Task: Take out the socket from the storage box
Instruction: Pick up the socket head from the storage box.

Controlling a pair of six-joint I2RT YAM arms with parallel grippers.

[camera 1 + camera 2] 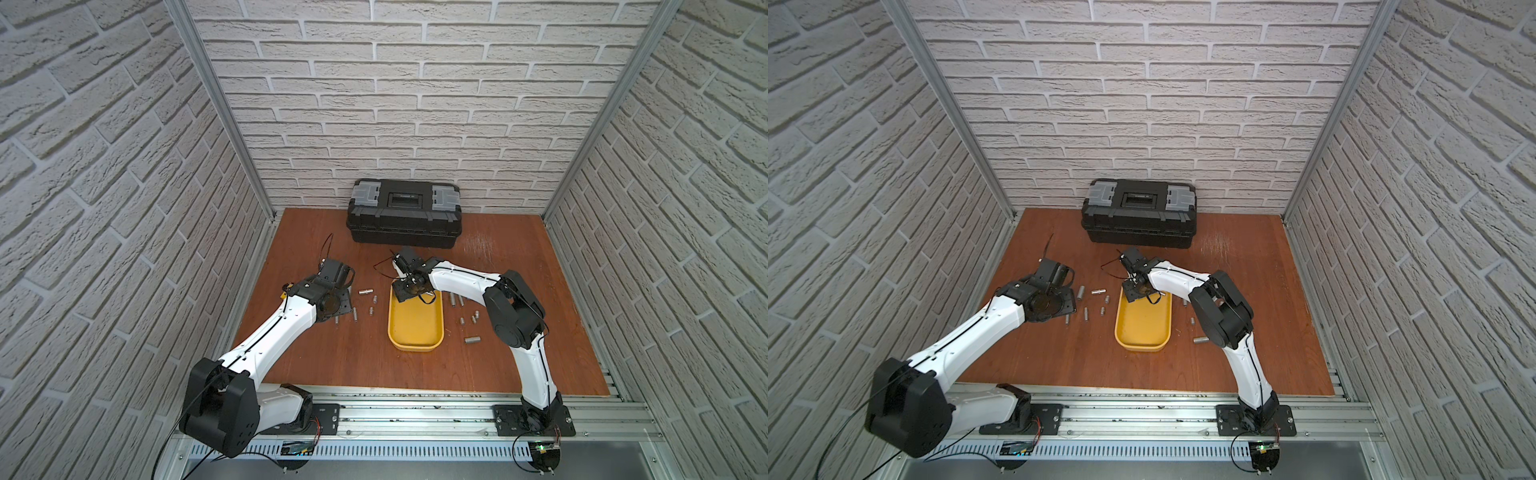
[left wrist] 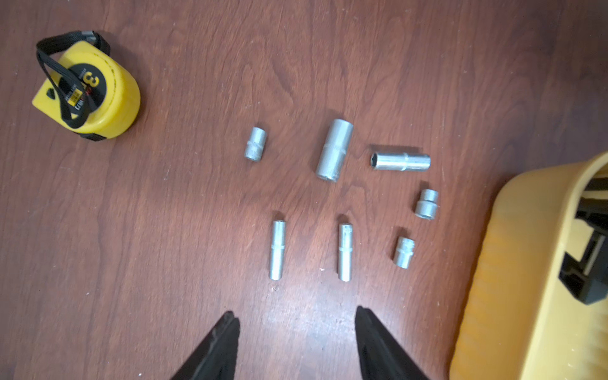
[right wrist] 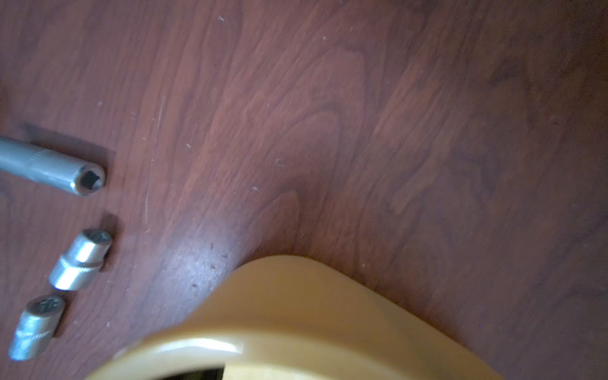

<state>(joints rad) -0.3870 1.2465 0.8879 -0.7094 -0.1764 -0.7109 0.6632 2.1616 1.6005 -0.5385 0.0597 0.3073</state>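
Two robot arms reach over a wooden tabletop (image 1: 519, 291). The yellow storage box (image 1: 415, 328) lies near its middle, well in front of a closed black toolbox (image 1: 405, 216) by the brick wall. Loose steel sockets (image 2: 334, 149) lie on the tabletop on both sides of the storage box, near it but apart from it.

The left wrist view shows seven of them on the box's left. The left gripper (image 2: 296, 316) hovers above these with its jaws partly open and nothing between them. Only the black fingertips (image 2: 227, 329) enter the frame. A yellow tape measure (image 2: 87, 87) lies farther out, and in both top views the left arm hides nearly all of it.

The right gripper (image 1: 407, 291) hangs over the far end of the storage box. Its body covers that end in both top views, so what lies beneath cannot be seen. The right arm's elbow (image 1: 1221, 311) also hides several sockets on the box's right in a top view.

The right wrist view shows none of the jaws, so it cannot be told whether they are wide, narrow or holding anything. It shows only the box's blurred rim and three sockets at the frame edge, probably those nearest the box's left side. One of them, a long socket (image 3: 52, 167), is cut off.
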